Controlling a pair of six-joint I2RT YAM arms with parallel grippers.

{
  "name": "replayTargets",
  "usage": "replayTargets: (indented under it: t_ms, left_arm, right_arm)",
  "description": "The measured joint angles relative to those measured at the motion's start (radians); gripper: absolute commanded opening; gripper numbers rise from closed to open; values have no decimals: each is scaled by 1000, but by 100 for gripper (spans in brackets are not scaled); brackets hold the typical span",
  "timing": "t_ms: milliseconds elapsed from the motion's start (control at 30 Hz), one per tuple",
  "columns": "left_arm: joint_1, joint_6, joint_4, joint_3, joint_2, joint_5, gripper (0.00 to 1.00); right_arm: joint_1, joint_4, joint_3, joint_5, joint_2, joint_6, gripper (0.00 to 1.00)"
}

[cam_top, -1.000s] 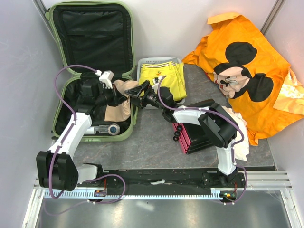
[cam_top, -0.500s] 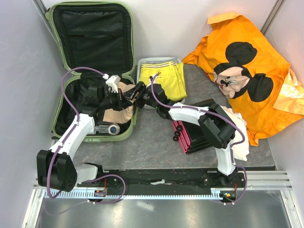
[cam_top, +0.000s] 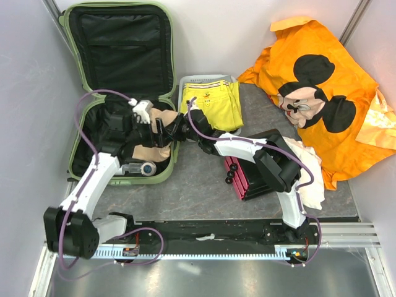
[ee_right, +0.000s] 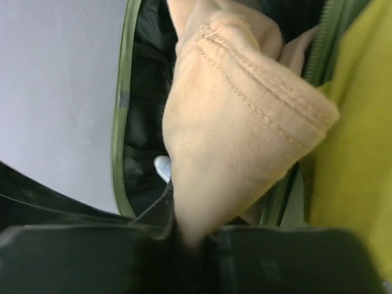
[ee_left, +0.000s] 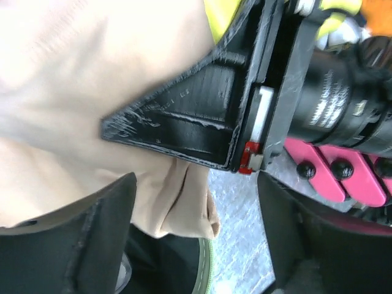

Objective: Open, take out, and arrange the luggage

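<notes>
The right claw (ee_right: 187,236) is pinched tight on a fold of a soft beige fabric garment (ee_right: 239,141) at the right-hand rim of the pale green hard-shell suitcase (cam_top: 117,55). The left claw (ee_left: 196,233) stands wide apart just beside it, gripping nothing, with the beige cloth close in front. The suitcase lies open at the far left of the grey surface (cam_top: 198,185), its lid raised at the back and its black lining showing.

White-black arms (cam_top: 94,178), seemingly purple cables (cam_top: 77,117)
</notes>
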Motion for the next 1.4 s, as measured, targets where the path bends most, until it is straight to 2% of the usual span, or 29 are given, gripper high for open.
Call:
replayTargets:
  t_ms: [233,333,500,800,1067,1267,1400]
  left_arm:
    - [151,-24,1,5,-229,-30,95]
    - [165,-30,3,20,-277,-69,96]
    - [173,-32,-2,28,-260,-147,96]
    - [176,-32,-6,28,-227,-197,96]
    - [177,-32,2,28,-198,-220,96]
    - [180,-32,28,24,-173,-220,96]
    - [180,-32,47,3,-167,-220,96]
  right_arm:
    - [-2,-34,71,-35,1,-123,0]
    - [-31,-53,112,-59,2,-144,0]
    - [-114,-45,200,-73,-1,-159,0]
    - [-250,23,193,10,-81,-138,0]
    - [-336,198,97,145,-132,-72,0]
    - [-356,361,-121,386,-141,-6,0]
    - [-324,419,-272,549,-161,15,0]
